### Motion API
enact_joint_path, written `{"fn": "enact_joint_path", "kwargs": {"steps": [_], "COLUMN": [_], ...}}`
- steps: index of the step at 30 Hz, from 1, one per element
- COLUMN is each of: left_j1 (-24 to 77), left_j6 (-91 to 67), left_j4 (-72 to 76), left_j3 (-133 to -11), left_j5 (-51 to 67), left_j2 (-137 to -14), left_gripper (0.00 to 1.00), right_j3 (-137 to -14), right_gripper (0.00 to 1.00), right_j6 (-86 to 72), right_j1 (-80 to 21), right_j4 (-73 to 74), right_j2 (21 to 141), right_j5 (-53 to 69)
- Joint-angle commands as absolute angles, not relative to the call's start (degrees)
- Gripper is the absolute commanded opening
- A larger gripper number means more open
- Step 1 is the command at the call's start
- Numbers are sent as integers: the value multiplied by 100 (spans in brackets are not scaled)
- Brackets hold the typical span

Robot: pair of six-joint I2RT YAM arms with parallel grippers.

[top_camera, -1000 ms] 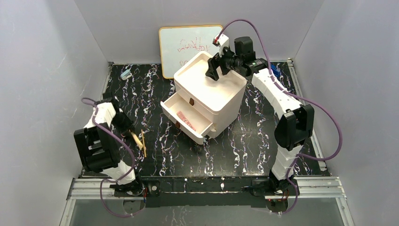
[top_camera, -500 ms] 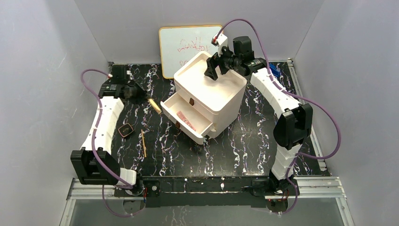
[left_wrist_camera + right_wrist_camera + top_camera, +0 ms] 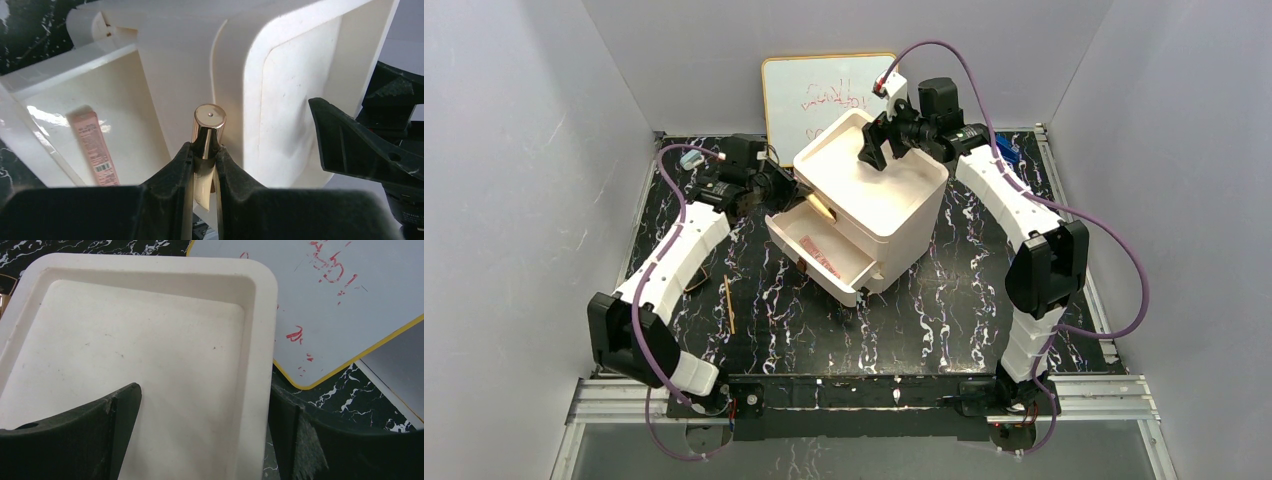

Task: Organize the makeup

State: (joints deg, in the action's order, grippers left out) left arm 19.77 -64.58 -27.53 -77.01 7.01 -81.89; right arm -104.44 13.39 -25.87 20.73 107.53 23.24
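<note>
My left gripper [image 3: 204,156] is pinched on a gold tube [image 3: 209,120], gripping low on its shaft so the flat round end sticks out past the fingertips. I can't tell from here whether it is a brush handle or a lipstick case. It is smooth, shiny metal and round in section, so I expect it could slip or roll if the pinch eases. Its long axis runs straight out from the gripper toward the white drawer unit [image 3: 871,185], with the tip close to the unit's rounded front corner. The open drawer [image 3: 824,255] lies below and to the left of the tip in the wrist view, so the coming move looks like a short drop down and leftward. This arm is much the nearer one. A flat pink box [image 3: 95,147] already lies lengthwise in the glossy, hard plastic drawer, and there is bare floor beside it. My right gripper [image 3: 879,150] hangs with its fingers spread over the shallow tray [image 3: 260,340] on top of the unit, holding nothing, with the whiteboard [image 3: 824,95] just behind. A thin stick [image 3: 729,305] lies on the black marbled surface [image 3: 924,300], well apart from both grippers.
</note>
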Motion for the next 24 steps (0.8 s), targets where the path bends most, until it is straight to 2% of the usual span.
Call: {"fn": "enact_joint_path", "kwargs": {"steps": [1,11,22,23,24], "left_j1": [2264,2912,2988,2988,2988], "left_j6": [-7038,-7597,-7714,-7721,-7739], "left_j4": [-2543,-2545,-2913,-2849,-2801], "left_j3": [-7644,-6717,-5944,-5901,-5872], "left_j5": [540,429,-181,-146,-114], "left_j2": [-8105,-7695,-7166,-7170,-7176], "left_gripper": [0,0,0,9,23], "right_j3": [-9924,-9906,-9860,-9866,-9870], "right_gripper": [100,100,100,100,100], "right_j6": [1055,1054,1046,1046,1047], "right_j1": [-2696,-2696,-2701,-2695,-2698], "right_j4": [3422,3401,3393,3393,3399], "right_j2": [11171,11193,11175,11179,11180], "right_j5": [2285,2299,2285,2285,2285]}}
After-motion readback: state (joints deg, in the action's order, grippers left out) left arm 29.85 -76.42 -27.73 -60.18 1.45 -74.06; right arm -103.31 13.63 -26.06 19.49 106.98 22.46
